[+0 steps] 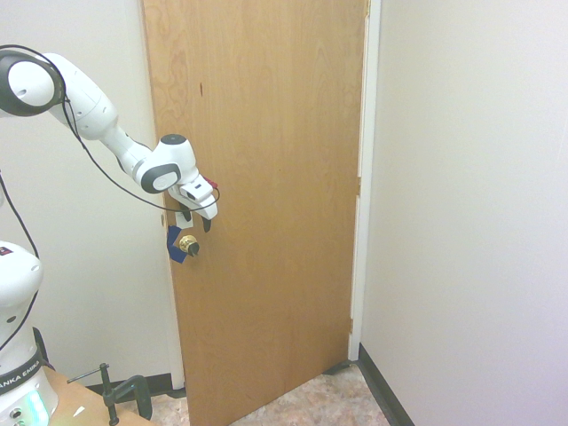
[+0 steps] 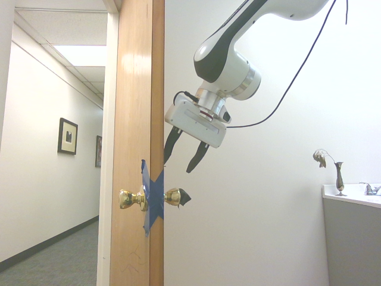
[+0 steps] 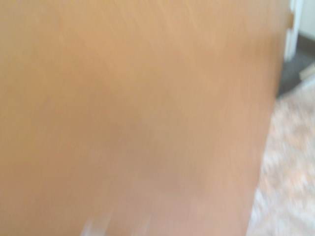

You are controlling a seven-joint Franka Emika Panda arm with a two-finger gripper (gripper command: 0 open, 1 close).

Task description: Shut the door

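the white, jointed arm with dark grey bands point(image 2: 229, 47) lies nearest the camera in the second exterior view, reaching down towards the tall, flat door of orange-brown wood veneer point(image 1: 266, 195). at its tip, the white end effector with two dark, curved fingers point(image 2: 189, 148) points downward, its fingers apart with nothing between them, just above the round brass knob with a dark patch on its tip point(image 2: 172, 196). the door stands ajar, swung out from the white door frame point(image 1: 366, 177), with a knob on each face; the other round brass knob point(image 2: 130, 199) is on the hallway side. crossed strips of blue tape point(image 2: 156, 199) wrap the door's edge between the two. well apart from the door, a slim dark metallic vase point(image 2: 339, 179) holding a drooping, dried flower point(image 2: 319, 157) stands on the white-topped counter with a grey side point(image 2: 351, 238), near a silver faucet point(image 2: 369, 189). farther back, beyond the door, a black-framed picture with a cream mat point(image 2: 68, 136) hangs on the pale hallway wall point(image 2: 36, 155) above grey carpet point(image 2: 59, 259).
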